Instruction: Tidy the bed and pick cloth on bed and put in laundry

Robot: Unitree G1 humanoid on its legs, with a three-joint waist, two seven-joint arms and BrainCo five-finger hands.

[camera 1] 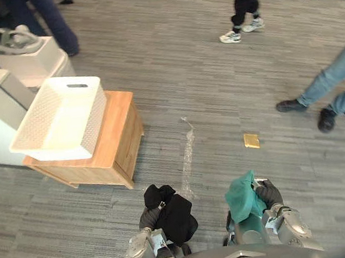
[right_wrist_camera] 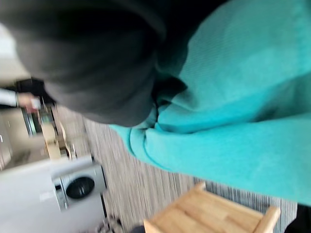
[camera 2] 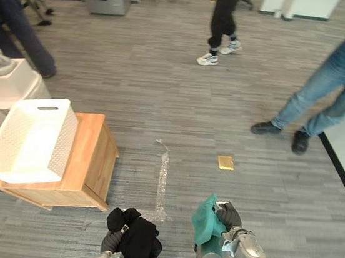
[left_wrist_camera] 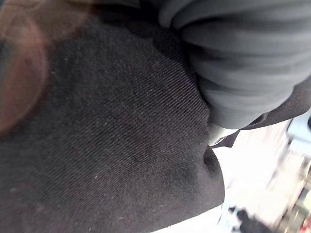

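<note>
My left hand (camera 1: pixel 150 217) is shut on a bunched black cloth (camera 1: pixel 171 214), held low in front of me; up close the black cloth (left_wrist_camera: pixel 107 141) drapes past the hand's dark cover. A teal cloth (camera 1: pixel 244 197) is clutched in my right hand (camera 1: pixel 268 194), and the teal cloth (right_wrist_camera: pixel 233 111) hangs over its dark cover (right_wrist_camera: pixel 92 58) in the right wrist view. A white perforated laundry basket (camera 1: pixel 64 117) stands on a low wooden cabinet (camera 1: pixel 117 142) ahead to my left, well apart from both hands.
Grey striped carpet floor all round. A small yellow object (camera 1: pixel 251 140) lies on the floor ahead right. A strip of clear tape (camera 1: pixel 187 155) runs along the floor. People's legs stand at the back (camera 1: pixel 242 4), right (camera 1: pixel 331 84) and far left (camera 1: pixel 52 21). White boxes (camera 1: pixel 21 50) behind the cabinet.
</note>
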